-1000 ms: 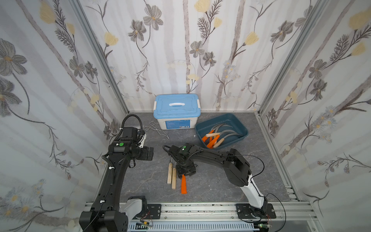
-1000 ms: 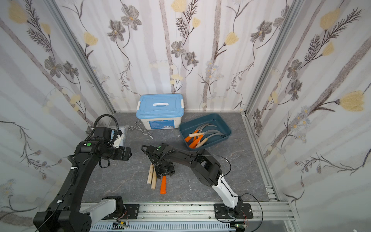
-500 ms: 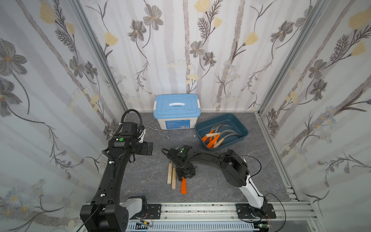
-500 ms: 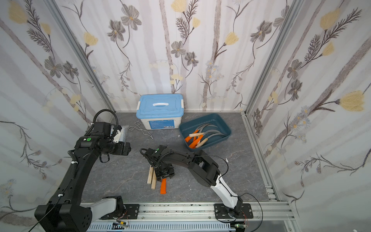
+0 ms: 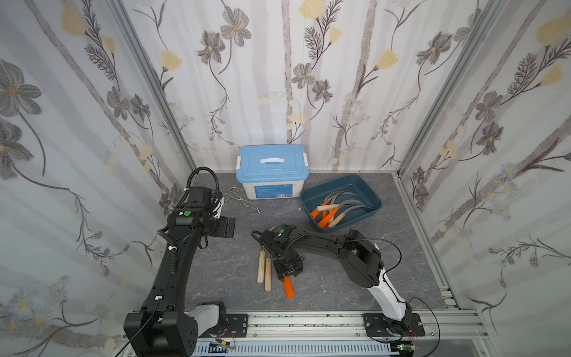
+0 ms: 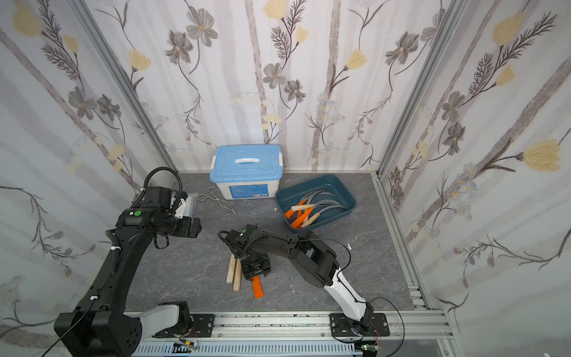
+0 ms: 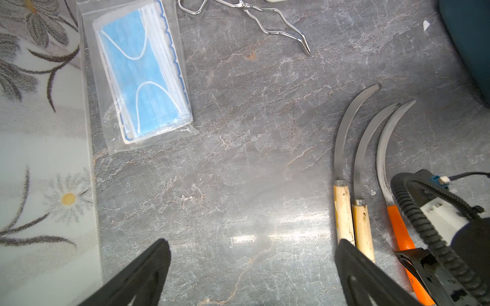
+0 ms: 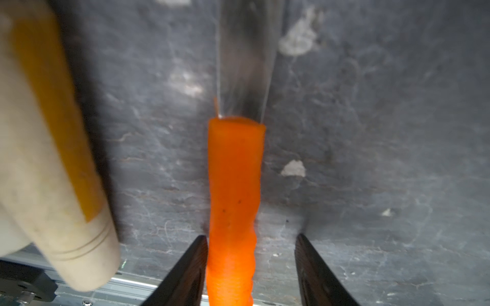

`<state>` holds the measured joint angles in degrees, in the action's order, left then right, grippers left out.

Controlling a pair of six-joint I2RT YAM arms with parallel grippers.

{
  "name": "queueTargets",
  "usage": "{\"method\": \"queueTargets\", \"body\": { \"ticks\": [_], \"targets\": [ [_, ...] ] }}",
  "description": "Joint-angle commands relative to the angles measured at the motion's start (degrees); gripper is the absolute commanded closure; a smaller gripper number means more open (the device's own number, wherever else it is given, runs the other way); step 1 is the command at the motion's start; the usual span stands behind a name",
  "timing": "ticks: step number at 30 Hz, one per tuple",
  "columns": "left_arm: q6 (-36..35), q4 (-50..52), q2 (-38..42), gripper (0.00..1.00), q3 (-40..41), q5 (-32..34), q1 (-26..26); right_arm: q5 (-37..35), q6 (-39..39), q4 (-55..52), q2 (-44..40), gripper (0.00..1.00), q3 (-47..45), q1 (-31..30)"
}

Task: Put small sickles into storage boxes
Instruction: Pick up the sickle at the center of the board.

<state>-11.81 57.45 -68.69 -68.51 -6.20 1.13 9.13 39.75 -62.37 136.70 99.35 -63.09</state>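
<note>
Over the last second the right claw (image 8: 250, 238) had been lowered around the orange-handled sickle (image 8: 234, 185) and its jaws drawn partly in. One jaw was laid against the handle while the other was left apart from it, so nothing was yet pinched. The pickup was judged close to complete, with the lift and the carry to the storage box (image 5: 364, 187) not begun.

The left claw (image 7: 252, 243) had been drawn slightly toward the back and was held spread wide over the bare desk (image 7: 238, 172), gripping nothing.

Several small sickles (image 5: 332, 214) were already laid in the storage box. Three were left on the desk: the orange one and two wooden-handled sickles (image 5: 264, 270) just beside it, lying parallel. Their nearness was judged the main hazard, since a wooden handle might be nudged as the jaws shut.

A white box with a blue lid (image 5: 272, 163), wire tongs (image 5: 244, 201) and a packet of face masks (image 7: 143, 79) were seen well off the path to the storage box.
</note>
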Motion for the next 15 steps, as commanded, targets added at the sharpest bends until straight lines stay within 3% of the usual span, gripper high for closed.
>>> {"method": "queueTargets", "body": {
  "ticks": [1, 15],
  "targets": [
    [-0.4, -0.8, 0.0, 0.00, 0.1, 0.3, 0.0, -1.5, 1.0, 0.7, -1.2, 0.48, -1.6, 0.5],
    [1.0, -2.1, -1.1, 0.00, -0.5, 0.1, 0.0, -2.0, 1.5, 0.9, -2.1, 0.54, -2.6, 0.6]
  ]
}}
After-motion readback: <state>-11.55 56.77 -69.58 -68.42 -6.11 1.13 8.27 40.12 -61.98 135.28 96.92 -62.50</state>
